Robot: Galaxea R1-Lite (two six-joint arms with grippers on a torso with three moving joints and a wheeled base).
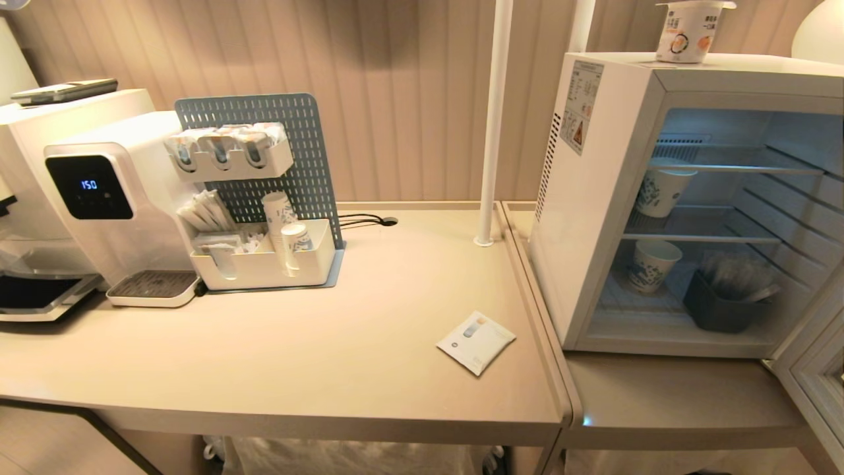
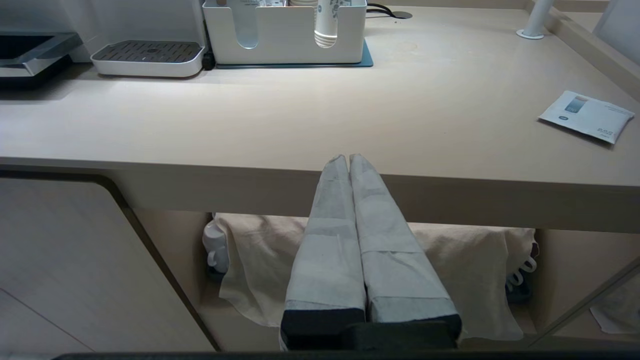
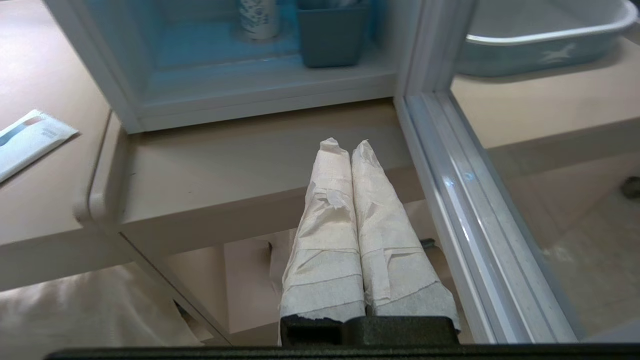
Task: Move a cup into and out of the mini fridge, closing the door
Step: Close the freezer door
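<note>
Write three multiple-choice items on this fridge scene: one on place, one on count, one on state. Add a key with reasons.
1. Where is the cup?
A. on top of the mini fridge
B. on the fridge's lower shelf
C. beside the water dispenser

2. How many patterned paper cups stand inside the fridge?
A. none
B. two
C. four

3. How is the door?
A. shut
B. removed
C. swung open

Key: 1 A, the tub sits on the fridge's roof; 2 B, one on the middle shelf, one on the floor below; 3 C, the lit interior is exposed and the door stands out at the right.

Office pantry, water dispenser [image 1: 99, 198], mini fridge [image 1: 593, 198]
</note>
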